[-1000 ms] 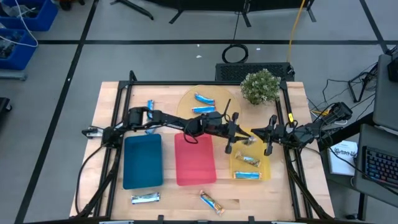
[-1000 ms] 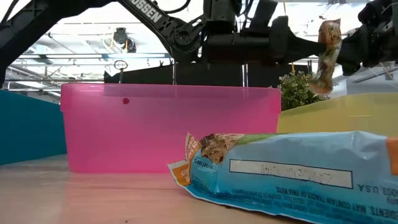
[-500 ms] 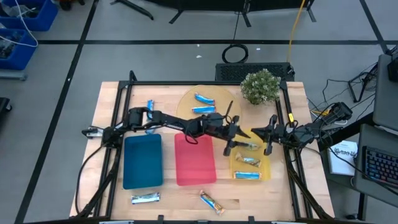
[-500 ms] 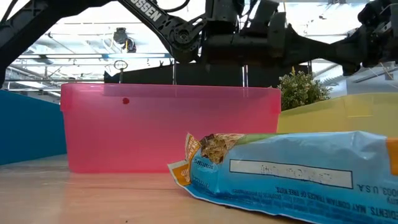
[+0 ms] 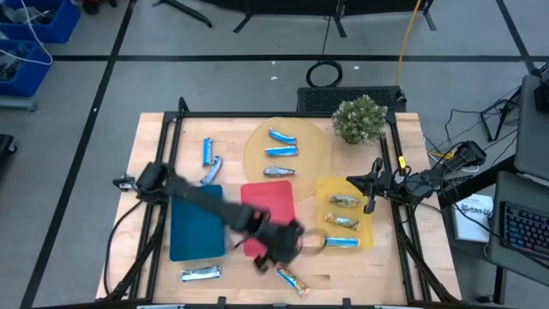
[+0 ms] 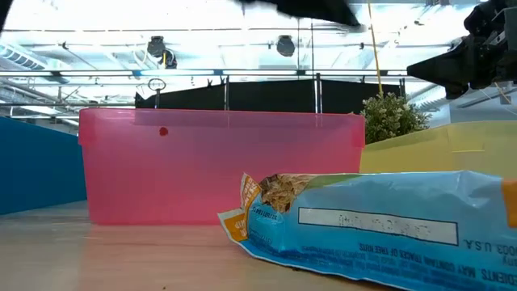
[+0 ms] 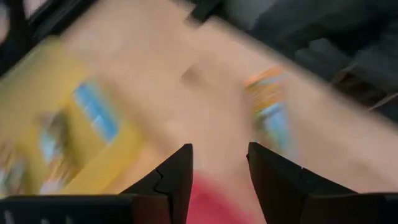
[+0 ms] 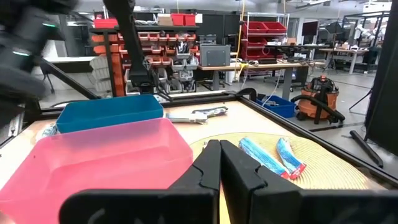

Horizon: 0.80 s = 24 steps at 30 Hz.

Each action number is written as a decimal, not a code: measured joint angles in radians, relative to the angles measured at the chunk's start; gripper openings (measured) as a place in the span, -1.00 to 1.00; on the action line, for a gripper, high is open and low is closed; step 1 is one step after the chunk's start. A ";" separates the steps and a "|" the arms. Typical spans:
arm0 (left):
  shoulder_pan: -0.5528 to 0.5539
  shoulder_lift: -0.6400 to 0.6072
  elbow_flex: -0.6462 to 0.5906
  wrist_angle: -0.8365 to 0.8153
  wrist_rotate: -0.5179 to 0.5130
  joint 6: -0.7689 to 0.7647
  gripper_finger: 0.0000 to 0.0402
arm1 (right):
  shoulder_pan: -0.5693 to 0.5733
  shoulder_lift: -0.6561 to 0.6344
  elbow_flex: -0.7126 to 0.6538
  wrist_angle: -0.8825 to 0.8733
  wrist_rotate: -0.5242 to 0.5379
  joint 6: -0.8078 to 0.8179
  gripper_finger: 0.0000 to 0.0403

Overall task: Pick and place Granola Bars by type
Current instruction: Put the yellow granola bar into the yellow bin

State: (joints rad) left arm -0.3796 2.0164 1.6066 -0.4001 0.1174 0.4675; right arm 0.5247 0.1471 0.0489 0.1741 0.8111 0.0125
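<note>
The left gripper [image 5: 276, 251], earlier stretched across above the yellow tray [image 5: 367, 233] holding a brown-gold bar [image 5: 344, 201], now hangs low over the front edge of the red tray [image 5: 257, 199], fingers [image 7: 176, 180] apart and empty. That bar now lies in the yellow tray.

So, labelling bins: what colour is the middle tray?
Pink-red tray, clearest in the low view.

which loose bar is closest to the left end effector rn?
The brown-gold bar at the table's front edge, just beside the left end effector. The silver-blue bar lies farther off, below the blue tray.
</note>
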 joint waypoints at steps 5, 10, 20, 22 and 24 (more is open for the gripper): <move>-0.103 0.022 0.000 0.025 -0.087 -0.042 -0.20 | 0.000 0.000 0.000 -0.002 0.000 0.001 -1.00; -0.130 0.089 0.000 0.048 -0.082 -0.090 -0.20 | 0.000 0.000 0.000 0.000 0.000 0.003 -1.00; -0.114 0.155 0.000 0.064 -0.064 -0.130 -0.20 | 0.000 0.000 0.000 0.000 0.000 0.072 -1.00; -0.112 0.158 0.000 0.050 -0.060 -0.136 -0.20 | 0.000 0.000 0.000 0.001 -0.001 0.072 -1.00; -0.110 0.165 0.000 0.056 -0.050 -0.136 -0.20 | 0.000 0.000 0.000 0.000 -0.001 0.072 -1.00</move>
State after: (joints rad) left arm -0.4899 2.1810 1.6062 -0.3438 0.0677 0.3315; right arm 0.5247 0.1471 0.0488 0.1738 0.8104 0.0849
